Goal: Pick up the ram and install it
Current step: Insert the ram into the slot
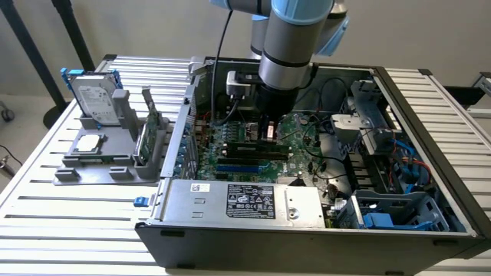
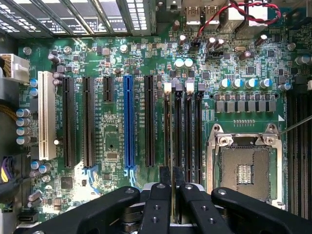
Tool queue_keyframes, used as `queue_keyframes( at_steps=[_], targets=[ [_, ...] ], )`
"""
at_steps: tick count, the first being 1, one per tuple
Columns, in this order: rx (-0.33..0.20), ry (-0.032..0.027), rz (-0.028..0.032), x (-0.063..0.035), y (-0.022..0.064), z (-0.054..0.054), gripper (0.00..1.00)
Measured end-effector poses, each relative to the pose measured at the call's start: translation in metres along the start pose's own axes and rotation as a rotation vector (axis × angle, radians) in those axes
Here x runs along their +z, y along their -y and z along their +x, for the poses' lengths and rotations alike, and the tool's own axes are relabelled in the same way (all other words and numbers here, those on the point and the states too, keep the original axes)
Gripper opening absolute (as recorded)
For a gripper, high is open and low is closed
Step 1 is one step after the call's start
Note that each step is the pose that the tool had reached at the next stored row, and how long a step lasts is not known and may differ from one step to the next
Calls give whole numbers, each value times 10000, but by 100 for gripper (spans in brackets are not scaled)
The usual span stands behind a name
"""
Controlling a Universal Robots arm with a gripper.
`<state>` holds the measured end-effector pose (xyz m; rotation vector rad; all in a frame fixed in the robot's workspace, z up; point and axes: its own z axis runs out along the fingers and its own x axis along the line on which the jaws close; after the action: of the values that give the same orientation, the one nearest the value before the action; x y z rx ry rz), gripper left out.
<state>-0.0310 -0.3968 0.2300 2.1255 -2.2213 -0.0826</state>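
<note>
Two black fingers [image 2: 158,204] of the gripper [image 2: 173,187] stand narrow, pinched on a thin edge that I take to be the ram [image 2: 172,181]. In the exterior view the stick [image 1: 268,129] hangs straight down under the wrist, low over the board. It is held on edge with its length running the same way as the memory slots [image 2: 183,131], and I judge that is so it can go straight down into one of them. Whether it touches a slot yet I cannot tell, as the fingers cover the meeting point.

Just beside the slots sits the open processor socket [image 2: 245,170] in its metal frame, close enough that a sideways slip could reach it. On the other side run the long card slots, a blue one [image 2: 128,122] and then black ones, with a white slot [image 2: 46,114] further out. Small round capacitors [image 2: 243,83] stand along the board near the slot ends, and a red and black wire [image 2: 214,19] loops beyond them.

Further off, the arm reaches down into the open computer case [image 1: 429,149], so its walls limit how I can swing. A power supply [image 1: 245,201] lies at the near edge, and loose cables [image 1: 330,92] hang by the drive cage [image 1: 368,109].

Well apart, on the table at the exterior view's left, a grey holder [image 1: 100,164] keeps a hard drive [image 1: 96,100] and a green card [image 1: 153,123] upright.
</note>
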Motion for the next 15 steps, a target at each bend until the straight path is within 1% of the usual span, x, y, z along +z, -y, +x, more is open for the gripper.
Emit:
queue_keyframes(
  at_steps=[15],
  targets=[
    [-11,-3,-7,28,1,10,14]
  ],
)
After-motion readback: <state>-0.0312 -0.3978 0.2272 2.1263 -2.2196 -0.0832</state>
